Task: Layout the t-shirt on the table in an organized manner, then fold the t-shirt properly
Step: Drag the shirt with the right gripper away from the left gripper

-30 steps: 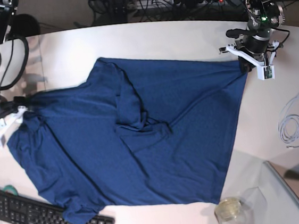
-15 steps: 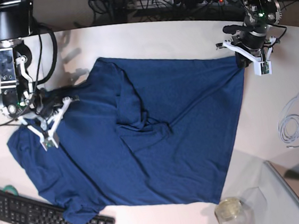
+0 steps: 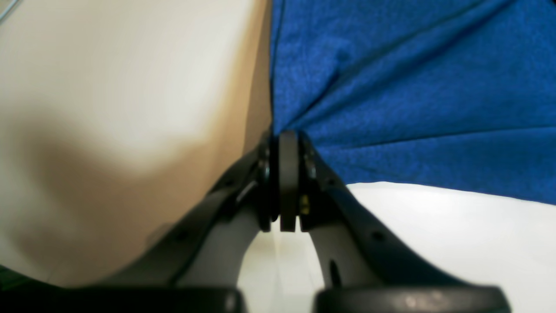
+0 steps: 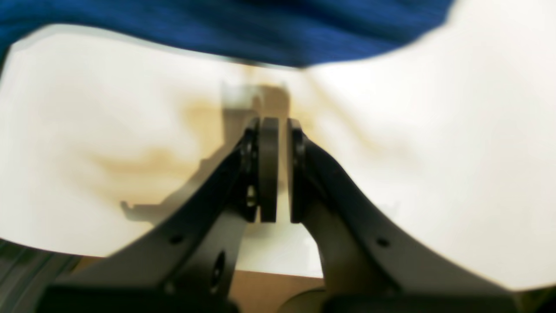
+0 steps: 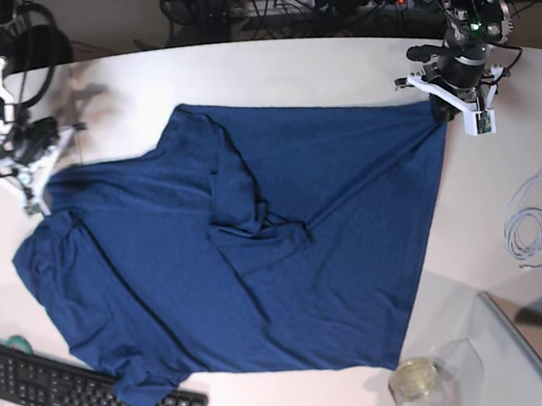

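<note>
The dark navy t-shirt (image 5: 247,254) lies spread across the white table (image 5: 287,75), with a bunched fold near its middle and its lower left corner over the keyboard. My left gripper (image 5: 443,113) is at the shirt's far right corner. In the left wrist view it (image 3: 284,135) is shut on the shirt's edge (image 3: 412,87). My right gripper (image 5: 32,194) hangs over bare table beside the shirt's upper left edge. In the right wrist view it (image 4: 276,124) is shut and empty, with the shirt (image 4: 217,26) apart from it, ahead.
A black keyboard (image 5: 68,389) lies at the front left, with a small green object (image 5: 15,341) beside it. A glass jar (image 5: 415,380) and a grey translucent tray (image 5: 519,351) stand at the front right. A coiled white cable (image 5: 535,224) lies at the right.
My right arm has swung from over the shirt's left part back up and left, off the cloth. My left gripper has kept its hold on the far right corner.
</note>
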Robot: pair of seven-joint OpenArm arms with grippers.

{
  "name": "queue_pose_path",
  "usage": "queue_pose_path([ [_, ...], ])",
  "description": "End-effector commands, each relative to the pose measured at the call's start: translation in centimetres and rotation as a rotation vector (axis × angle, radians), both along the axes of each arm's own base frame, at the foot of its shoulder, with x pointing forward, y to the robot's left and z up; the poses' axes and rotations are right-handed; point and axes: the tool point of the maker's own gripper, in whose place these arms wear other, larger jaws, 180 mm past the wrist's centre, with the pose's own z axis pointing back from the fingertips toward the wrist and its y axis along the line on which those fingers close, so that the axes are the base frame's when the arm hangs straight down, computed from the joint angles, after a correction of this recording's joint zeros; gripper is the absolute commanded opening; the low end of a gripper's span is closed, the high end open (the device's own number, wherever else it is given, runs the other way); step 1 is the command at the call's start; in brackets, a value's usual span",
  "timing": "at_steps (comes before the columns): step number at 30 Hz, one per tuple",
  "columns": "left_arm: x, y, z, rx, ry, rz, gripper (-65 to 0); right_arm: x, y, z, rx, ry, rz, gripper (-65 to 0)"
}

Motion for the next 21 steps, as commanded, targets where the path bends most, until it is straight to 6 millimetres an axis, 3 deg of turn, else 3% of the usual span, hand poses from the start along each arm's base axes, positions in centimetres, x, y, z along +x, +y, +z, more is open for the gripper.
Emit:
queue_pose_path([
  [1,0.4,0.1,0.8,0.009,-0.030,-0.008,-65.0,1.7,-2.1,1.8,-0.042,-0.068,-0.017,-61.8],
  [2,0.5,0.0,1.0,0.011,-0.035,-0.011,-65.0,2.3,-2.9,2.5,-0.048,-0.093,-0.041,-61.4],
  [5,0.8,0.0,1.6,0.018,-0.052,-0.017,-65.0,7.1,-6.1,5.4,-0.041,-0.246,-0.165,-58.8],
  [7,0.5,0.1,1.6,0.020,-0.047,-0.015,-65.0,10.0,-7.9,5.6,0.006,-0.295,-0.258,-47.6],
  [9,0.5,0.0,1.6,0.019,-0.047,-0.017,-65.0,12.2,-8.9,4.7,0.064,-0.306,-0.332,-32.3],
  [11,0.4,0.0,1.5,0.018,-0.043,-0.018,-65.0,14.1,-8.9,3.7,0.113,-0.317,-0.362,-25.8],
  [16,0.3,0.3,1.5,0.021,-0.043,-0.011,-65.0,16.5,-8.8,1.3,0.199,-0.326,-0.439,-29.4],
  [21,0.3,0.4,1.6,0.023,-0.044,-0.010,-65.0,16.4,-9.3,0.0,0.219,-0.323,-0.475,-29.9],
])
